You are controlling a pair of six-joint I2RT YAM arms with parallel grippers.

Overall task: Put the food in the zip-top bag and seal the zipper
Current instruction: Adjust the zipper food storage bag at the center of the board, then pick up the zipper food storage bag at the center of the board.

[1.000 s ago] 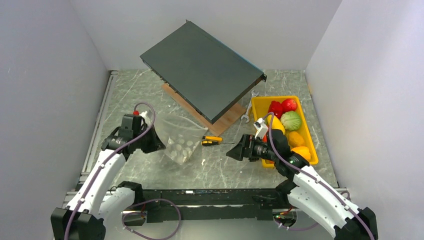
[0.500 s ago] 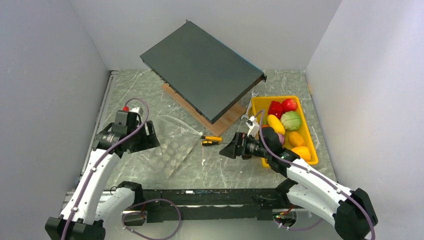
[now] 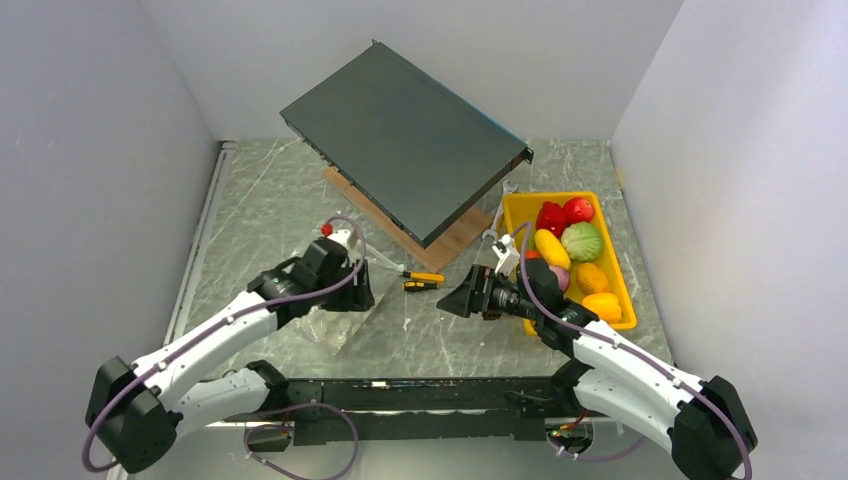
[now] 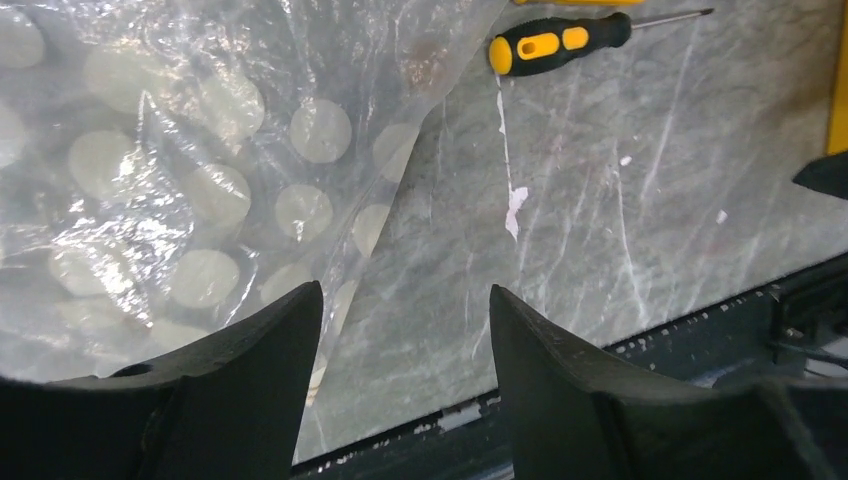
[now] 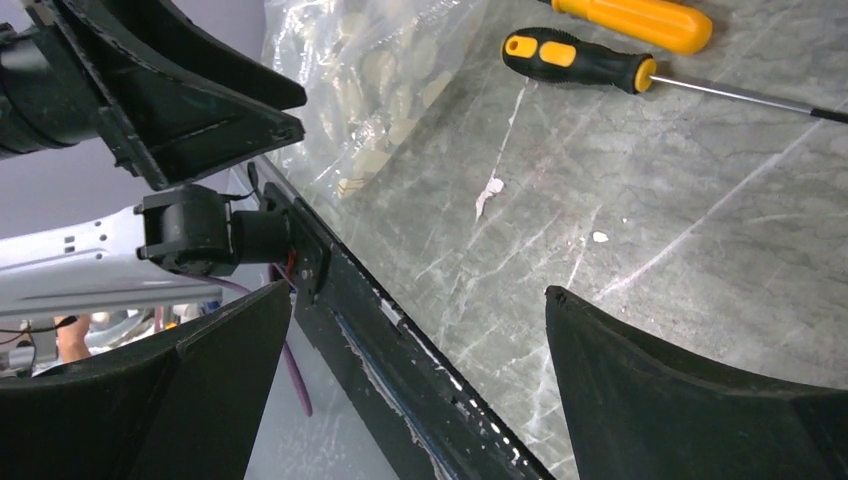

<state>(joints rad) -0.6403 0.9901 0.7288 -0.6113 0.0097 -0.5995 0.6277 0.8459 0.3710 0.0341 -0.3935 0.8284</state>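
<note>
The zip-top bag [image 3: 335,322] lies flat on the marble table, clear with white dots; it also fills the upper left of the left wrist view [image 4: 200,170]. My left gripper [image 3: 358,296] hangs over the bag's right edge, open, with only bare table between its fingertips [image 4: 405,290]. My right gripper [image 3: 448,303] is open and empty [image 5: 412,296], to the right of the bag and beside the yellow tray [image 3: 517,207]. The food [image 3: 581,241] sits in that tray: red pepper, cabbage, yellow, orange and purple pieces. I cannot make out the zipper.
A black-and-yellow screwdriver [image 3: 424,283] and an orange one [image 5: 635,20] lie between the bag and the tray. A dark flat panel [image 3: 405,140] leans on a wooden board [image 3: 455,243] at the back. White walls close both sides.
My left gripper has opened and let go of the bag, which dropped flat. The left arm then swung right, over the bag's right edge. The right gripper edged left.
</note>
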